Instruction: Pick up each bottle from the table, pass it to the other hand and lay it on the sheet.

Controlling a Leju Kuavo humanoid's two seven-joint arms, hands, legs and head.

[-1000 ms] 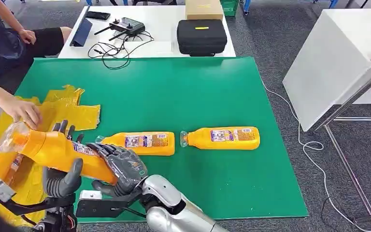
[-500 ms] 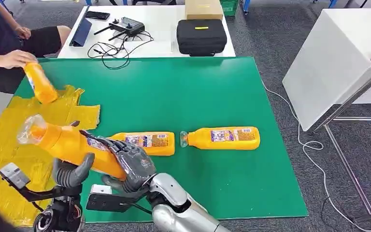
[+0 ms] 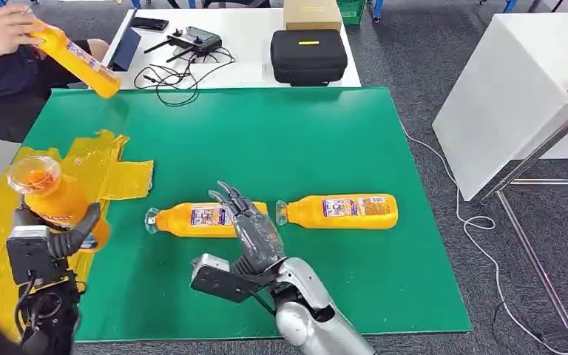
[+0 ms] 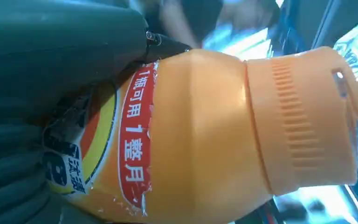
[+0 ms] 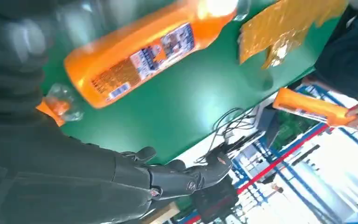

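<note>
Head view: a person's hand (image 3: 4, 26) lifts an orange bottle (image 3: 78, 61) past the counter's (image 3: 303, 133) far left corner. The left hand (image 3: 52, 240) grips a bottle (image 3: 48, 196) upright over the yellow sheet (image 3: 111, 174) — cap up. The right hand (image 3: 248, 222), fingers spread and holding nothing, hovers above two lying bottles (image 3: 200, 220) (image 3: 340, 211) — caps left.

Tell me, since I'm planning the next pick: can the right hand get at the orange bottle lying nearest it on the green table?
Probably yes. The right hand is open, fingers spread, right over that orange plastic bottle, with nothing between them. The left hand is busy holding another orange bottle.
</note>
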